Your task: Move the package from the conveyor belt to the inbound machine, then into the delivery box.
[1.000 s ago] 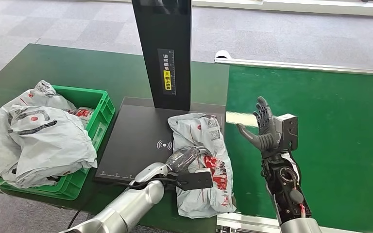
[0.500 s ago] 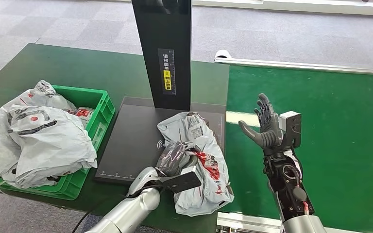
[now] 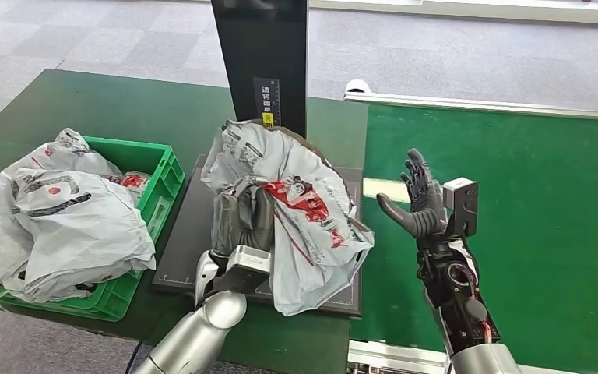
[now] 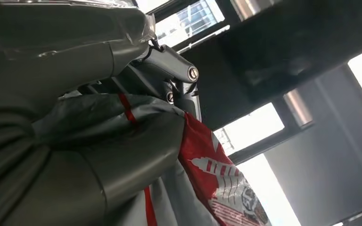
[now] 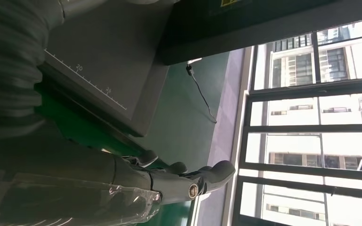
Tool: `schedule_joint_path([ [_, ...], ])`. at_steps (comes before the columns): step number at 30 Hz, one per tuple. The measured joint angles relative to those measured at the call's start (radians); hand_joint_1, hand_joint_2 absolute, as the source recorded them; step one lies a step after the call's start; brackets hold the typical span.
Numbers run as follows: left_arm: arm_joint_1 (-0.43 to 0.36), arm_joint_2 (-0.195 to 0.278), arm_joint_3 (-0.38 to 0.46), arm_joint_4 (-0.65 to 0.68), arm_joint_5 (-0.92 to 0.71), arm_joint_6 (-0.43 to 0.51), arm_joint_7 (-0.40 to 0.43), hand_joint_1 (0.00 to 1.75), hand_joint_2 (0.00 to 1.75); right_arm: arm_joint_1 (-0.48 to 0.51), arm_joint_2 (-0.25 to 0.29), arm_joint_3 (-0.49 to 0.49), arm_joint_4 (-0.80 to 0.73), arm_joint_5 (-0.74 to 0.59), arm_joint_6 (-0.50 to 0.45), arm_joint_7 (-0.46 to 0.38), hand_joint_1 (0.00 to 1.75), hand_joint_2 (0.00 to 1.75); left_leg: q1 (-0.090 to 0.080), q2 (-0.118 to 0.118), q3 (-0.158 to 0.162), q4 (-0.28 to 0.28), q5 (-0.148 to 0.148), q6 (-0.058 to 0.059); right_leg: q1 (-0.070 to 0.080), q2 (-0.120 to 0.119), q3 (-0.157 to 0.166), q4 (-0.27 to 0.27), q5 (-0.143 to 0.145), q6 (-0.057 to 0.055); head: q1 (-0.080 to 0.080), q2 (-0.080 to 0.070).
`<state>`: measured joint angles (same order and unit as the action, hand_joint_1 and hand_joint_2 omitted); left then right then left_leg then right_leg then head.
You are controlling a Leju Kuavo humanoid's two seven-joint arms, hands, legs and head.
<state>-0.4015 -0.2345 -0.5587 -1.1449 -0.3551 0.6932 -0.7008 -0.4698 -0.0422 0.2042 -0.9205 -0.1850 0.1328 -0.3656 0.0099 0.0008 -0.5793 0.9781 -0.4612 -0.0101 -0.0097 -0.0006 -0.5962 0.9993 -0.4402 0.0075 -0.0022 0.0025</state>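
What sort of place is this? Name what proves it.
Likely a parcel-sorting station in a logistics site or demo hall. A green conveyor belt runs beside a black scanning platform with an upright post, and a green plastic crate holds grey plastic mailer bags.

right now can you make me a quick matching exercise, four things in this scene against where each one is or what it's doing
Things:
1. left hand
2. right hand
3. green crate
4. scanner plate

States:
a. lifted over the green belt, fingers apart, holding nothing
b. lies flat at the foot of the black post
c. grips the grey package raised above the plate
d. piled with grey bags at the table's left end

Pairs: 1-c, 2-a, 3-d, 4-b
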Motion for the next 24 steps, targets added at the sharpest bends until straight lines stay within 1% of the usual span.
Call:
schedule_joint_path([
  [5,0.033,-0.002,0.027,-0.16,-0.025,0.003,0.0,1.75,0.0,0.004,-0.01,0.014,0.001,-0.01,-0.006,-0.006,0.0,1.75,0.0,0.0,0.0,0.0,0.0,0.0,0.0,0.0,0.0,0.0,0.0,0.0,0.0,0.0],
  [12,0.053,-0.005,0.047,-0.243,-0.031,0.004,0.0,1.75,0.0,0.005,-0.016,0.021,0.002,-0.013,-0.01,-0.009,0.0,1.75,0.0,0.0,0.0,0.0,0.0,0.0,0.0,0.0,0.0,0.0,0.0,0.0,0.0,0.0],
  [14,0.064,-0.017,0.073,-0.27,-0.029,0.004,0.0,1.75,0.0,0.007,-0.019,0.024,0.002,-0.018,-0.016,-0.013,0.0,1.75,0.0,0.0,0.0,0.0,0.0,0.0,0.0,0.0,0.0,0.0,0.0,0.0,0.0,0.0],
  [16,0.071,-0.042,0.137,-0.297,0.009,0.004,0.0,1.75,0.0,0.011,-0.022,0.026,0.002,-0.024,-0.025,-0.018,0.0,1.75,0.0,0.0,0.0,0.0,0.0,0.0,0.0,0.0,0.0,0.0,0.0,0.0,0.0,0.0],
  [17,0.072,-0.053,0.185,-0.307,0.038,0.005,0.0,1.75,0.0,0.014,-0.023,0.027,0.002,-0.026,-0.031,-0.019,0.0,1.75,0.0,0.001,0.0,0.0,0.0,0.0,0.0,0.001,0.0,0.0,0.0,0.0,0.0,0.0],
  [19,0.07,-0.068,0.317,-0.326,0.064,0.007,0.002,1.75,0.0,0.017,-0.024,0.028,0.005,-0.027,-0.045,-0.023,0.0,1.75,0.0,0.003,0.0,0.0,0.0,0.0,0.0,0.002,0.0,0.0,0.0,0.0,0.0,0.0],
  [21,0.068,-0.078,0.46,-0.354,0.024,0.008,0.003,1.75,0.0,0.019,-0.024,0.029,0.012,-0.026,-0.057,-0.029,0.0,1.75,0.001,0.004,0.0,0.0,0.0,0.0,0.001,0.003,-0.001,0.0,0.0,0.0,0.0,0.0],
  [24,0.065,-0.087,0.623,-0.399,-0.037,0.007,0.002,1.75,0.0,0.018,-0.019,0.034,0.025,-0.024,-0.068,-0.037,0.0,1.75,0.001,0.003,0.0,0.0,0.0,-0.001,0.001,0.002,-0.001,0.001,0.0,0.0,0.0,0.0],
])
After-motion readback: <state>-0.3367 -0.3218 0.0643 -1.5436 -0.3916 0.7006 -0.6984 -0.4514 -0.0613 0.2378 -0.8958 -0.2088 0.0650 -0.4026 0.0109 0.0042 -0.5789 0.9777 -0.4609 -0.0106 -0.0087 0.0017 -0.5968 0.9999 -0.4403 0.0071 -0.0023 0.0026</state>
